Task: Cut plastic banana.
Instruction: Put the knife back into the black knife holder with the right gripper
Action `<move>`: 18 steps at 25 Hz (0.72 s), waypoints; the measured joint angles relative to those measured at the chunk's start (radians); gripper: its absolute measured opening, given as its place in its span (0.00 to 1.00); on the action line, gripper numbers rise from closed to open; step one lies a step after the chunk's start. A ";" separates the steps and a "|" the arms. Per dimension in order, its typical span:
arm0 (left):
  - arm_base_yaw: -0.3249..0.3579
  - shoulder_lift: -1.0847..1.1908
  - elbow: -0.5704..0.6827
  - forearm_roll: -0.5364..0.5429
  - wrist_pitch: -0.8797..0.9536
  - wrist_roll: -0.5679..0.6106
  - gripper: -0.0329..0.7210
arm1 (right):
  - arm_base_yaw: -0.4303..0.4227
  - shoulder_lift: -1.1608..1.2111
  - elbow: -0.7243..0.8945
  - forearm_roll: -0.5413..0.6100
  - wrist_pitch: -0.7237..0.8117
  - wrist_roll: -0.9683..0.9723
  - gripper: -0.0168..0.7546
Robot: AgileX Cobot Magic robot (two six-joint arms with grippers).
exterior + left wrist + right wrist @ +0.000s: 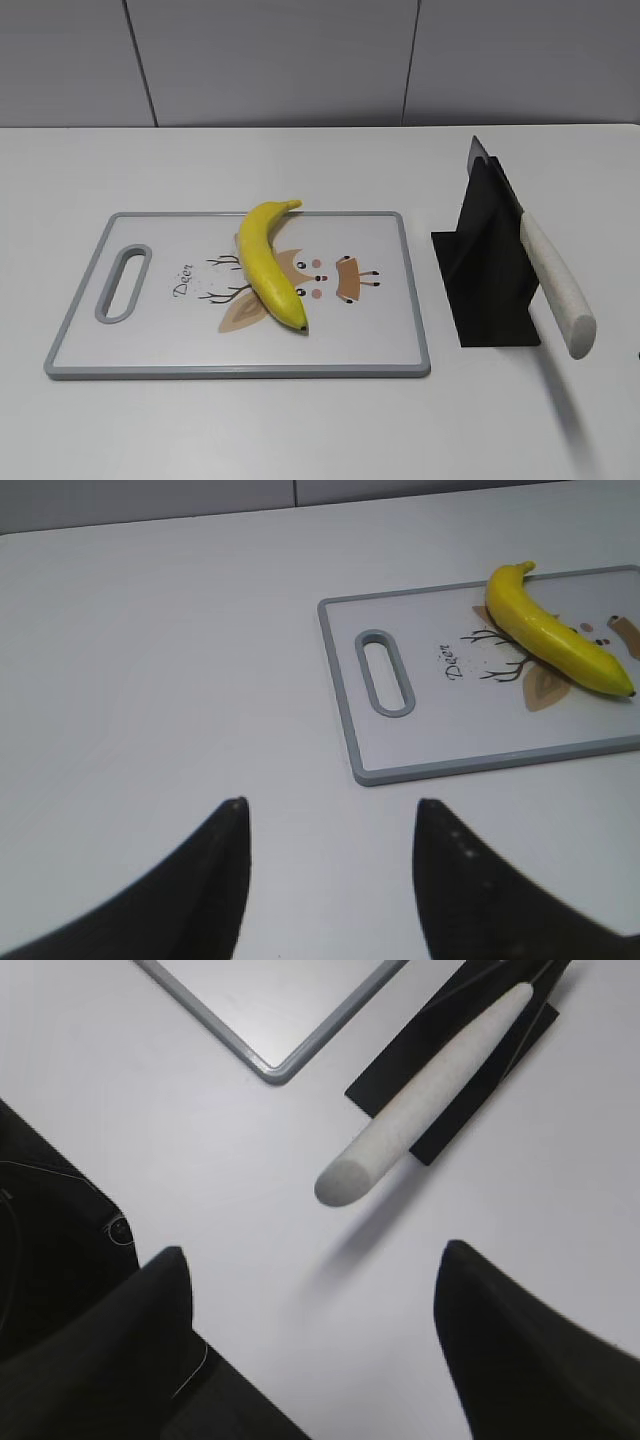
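One plastic banana [270,262] lies diagonally on the cutting board [150,350], stem toward the bench's far edge; both grippers' jaws spread wide, empty, above bare bench [150,680].

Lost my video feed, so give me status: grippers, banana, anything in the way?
Left gripper open, empty. Right gripper open, short of knife handle. Plastic banana whole on cutting board. Nothing blocking.

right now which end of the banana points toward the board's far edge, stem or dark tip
The stem end of the plastic banana: it reaches the cutting board's far rim, while the dark tip lies mid-board, nearer the camera.
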 joint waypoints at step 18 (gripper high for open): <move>0.000 0.000 0.000 0.000 0.000 0.000 0.72 | 0.000 -0.583 0.216 -0.003 0.080 0.045 0.78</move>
